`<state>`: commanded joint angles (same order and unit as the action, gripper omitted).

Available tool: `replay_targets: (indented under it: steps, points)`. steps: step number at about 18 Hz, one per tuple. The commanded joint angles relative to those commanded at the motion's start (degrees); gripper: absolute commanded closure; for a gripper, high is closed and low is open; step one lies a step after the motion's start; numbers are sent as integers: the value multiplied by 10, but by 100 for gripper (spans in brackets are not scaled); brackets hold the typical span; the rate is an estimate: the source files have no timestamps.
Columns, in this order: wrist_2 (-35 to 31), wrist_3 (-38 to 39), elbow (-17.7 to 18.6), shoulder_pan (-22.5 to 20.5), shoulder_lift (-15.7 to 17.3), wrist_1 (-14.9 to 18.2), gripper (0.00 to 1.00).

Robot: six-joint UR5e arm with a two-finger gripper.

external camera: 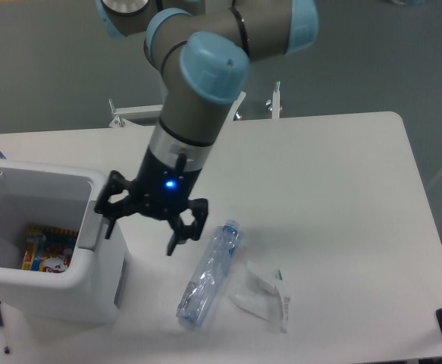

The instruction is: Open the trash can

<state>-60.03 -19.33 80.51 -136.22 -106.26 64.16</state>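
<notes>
Fixed cam: we see the trash can (54, 284) at lower left of frame on the white tabletop (334, 197), lid not over the opening, colourful packaging inside. Gripper (146, 236) hangs just right of the can's grey tab (89, 226), jaws apart, holding nothing. Crushed bottle (208, 274) and clear wrapper (264, 296) lie lower centre.

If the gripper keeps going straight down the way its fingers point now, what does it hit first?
Probably bare white table, just right of the open white plastic trash can. The black two-finger gripper looks clear of the crushed clear plastic bottle, though depth is uncertain.
</notes>
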Motion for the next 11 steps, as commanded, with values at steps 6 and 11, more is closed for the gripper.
replay_targets:
  steps: [6, 11]
  points:
    - [-24, -16, -3, -54, -30, -62, 0]
    - [-124, -137, 2, -72, -63, -57, 0]
